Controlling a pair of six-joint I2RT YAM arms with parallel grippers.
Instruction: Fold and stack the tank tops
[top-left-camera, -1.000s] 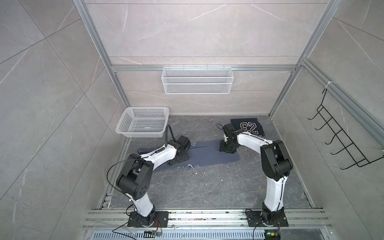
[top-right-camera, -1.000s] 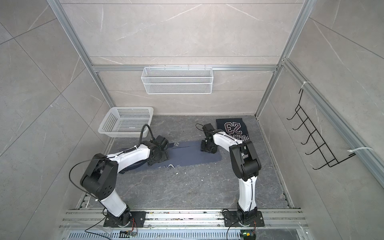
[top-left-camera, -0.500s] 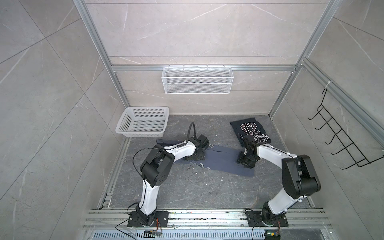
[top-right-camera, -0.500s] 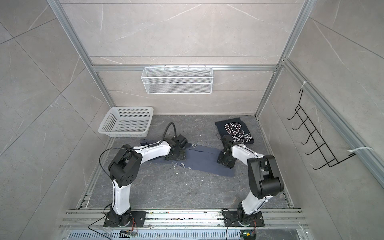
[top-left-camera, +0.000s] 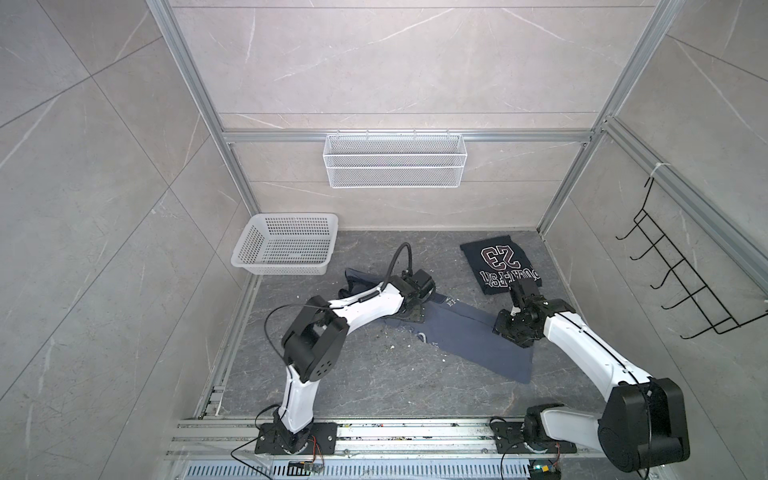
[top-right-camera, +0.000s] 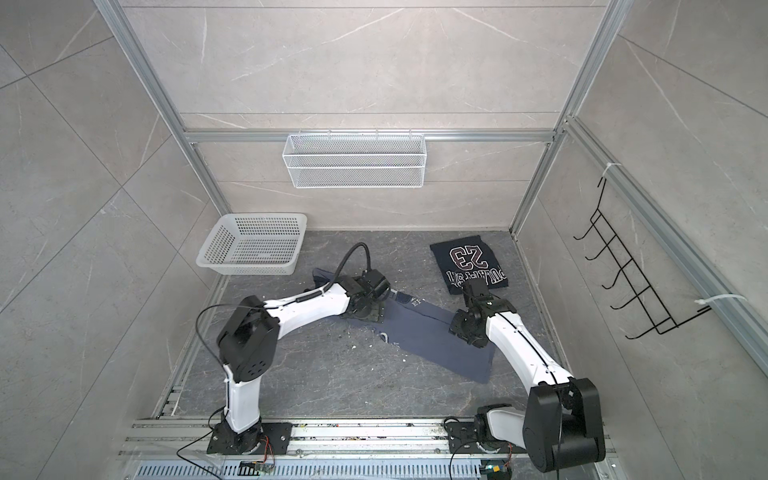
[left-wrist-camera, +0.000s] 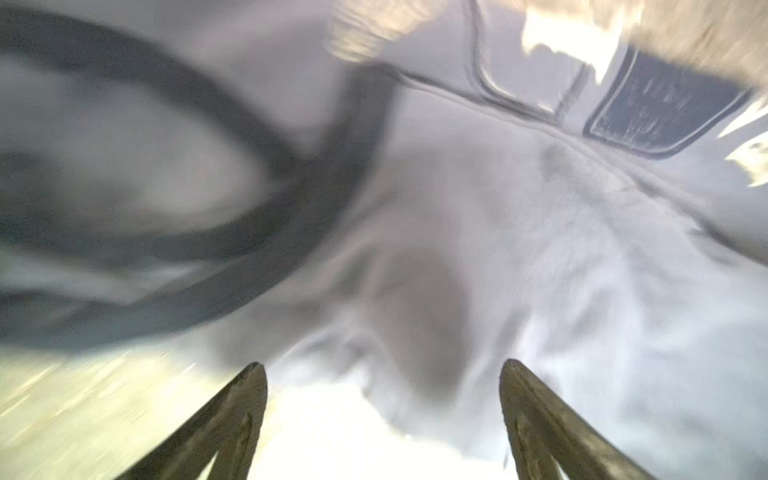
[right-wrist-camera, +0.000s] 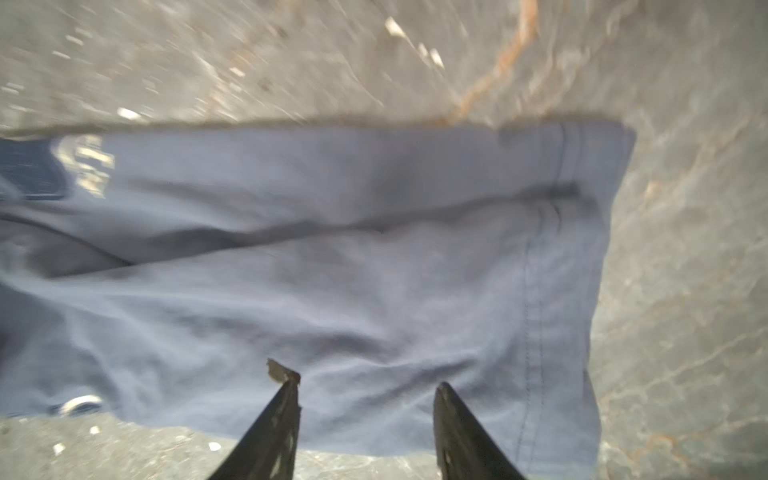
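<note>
Ok, slate blue-grey tank top (top-left-camera: 465, 332) got dragged right over the last second and now lies diagonal near the folded-looking navy "23" tank top (top-left-camera: 498, 266). Left gripper (left-wrist-camera: 382, 365) is wide open over the strap end, right gripper (right-wrist-camera: 365, 378) half-spread over the hem, nothing pinched. Probably repositioned for folding; not stacked yet.

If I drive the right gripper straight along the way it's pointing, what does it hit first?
Most likely the blue-grey tank top: the right gripper points, jaws apart, straight at its cloth near the hemmed end. How close the tips already are is unclear.
</note>
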